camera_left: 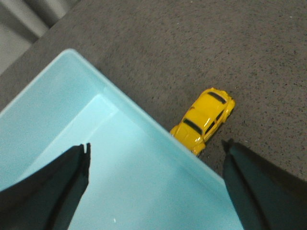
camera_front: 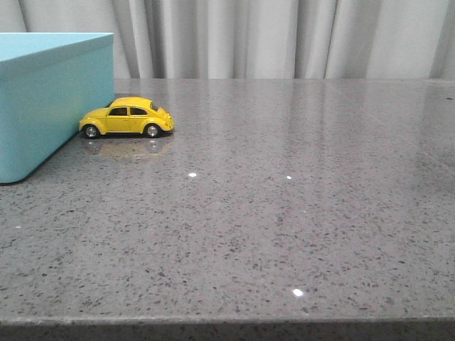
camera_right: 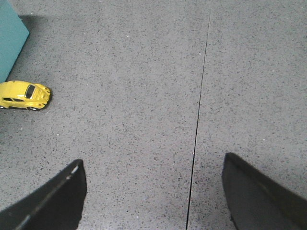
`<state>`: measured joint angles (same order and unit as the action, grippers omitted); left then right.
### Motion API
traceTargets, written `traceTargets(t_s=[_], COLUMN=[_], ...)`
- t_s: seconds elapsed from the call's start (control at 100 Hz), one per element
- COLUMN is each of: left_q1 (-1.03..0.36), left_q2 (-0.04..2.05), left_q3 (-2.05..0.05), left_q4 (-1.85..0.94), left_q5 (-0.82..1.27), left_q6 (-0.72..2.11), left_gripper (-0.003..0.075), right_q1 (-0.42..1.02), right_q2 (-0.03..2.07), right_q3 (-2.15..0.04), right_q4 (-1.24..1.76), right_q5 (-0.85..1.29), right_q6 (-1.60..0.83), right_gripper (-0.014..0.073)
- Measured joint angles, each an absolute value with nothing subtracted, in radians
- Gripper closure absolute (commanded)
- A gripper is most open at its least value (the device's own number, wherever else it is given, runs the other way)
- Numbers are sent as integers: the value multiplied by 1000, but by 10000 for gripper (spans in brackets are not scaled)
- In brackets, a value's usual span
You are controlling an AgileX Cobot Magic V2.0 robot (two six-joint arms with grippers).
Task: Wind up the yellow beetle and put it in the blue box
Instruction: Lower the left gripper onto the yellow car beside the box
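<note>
The yellow beetle (camera_front: 127, 118) stands on its wheels on the grey stone table, right beside the right side of the blue box (camera_front: 50, 99) at the far left. It also shows in the left wrist view (camera_left: 205, 120) and in the right wrist view (camera_right: 24, 96). My left gripper (camera_left: 156, 155) is open and empty, high above the open box (camera_left: 105, 158), whose inside looks empty. My right gripper (camera_right: 153, 167) is open and empty above bare table, well to the right of the car. Neither gripper shows in the front view.
The speckled grey table (camera_front: 284, 213) stretches wide to the right and front of the car, with its front edge near the bottom. A thin dark seam (camera_right: 199, 115) runs across the tabletop under my right gripper. Grey curtains (camera_front: 284, 35) hang behind the table.
</note>
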<state>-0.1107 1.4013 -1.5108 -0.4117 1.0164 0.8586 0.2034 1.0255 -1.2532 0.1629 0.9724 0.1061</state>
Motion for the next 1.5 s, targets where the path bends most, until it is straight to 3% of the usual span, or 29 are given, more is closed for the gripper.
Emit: traceTargets(t_s=[0.5,1.31,1.5], left_q1=[-359,-434,-434], left_q2=[1662,1899,1907], left_q3=[-1630,-1632,-1634], left_q4=[-236,-125,-125], left_q5=[994,972,976], left_q6=[1073,1021,1018], left_gripper=[163,164,217], right_q1=[203,203,203], right_q2=[1026,1026,1026], right_q3=[-1253,-1253,-1253], right_q4=[167,169,170], right_q5=[972,979,979], right_q6=[106,104,104], right_gripper=[12,12,12])
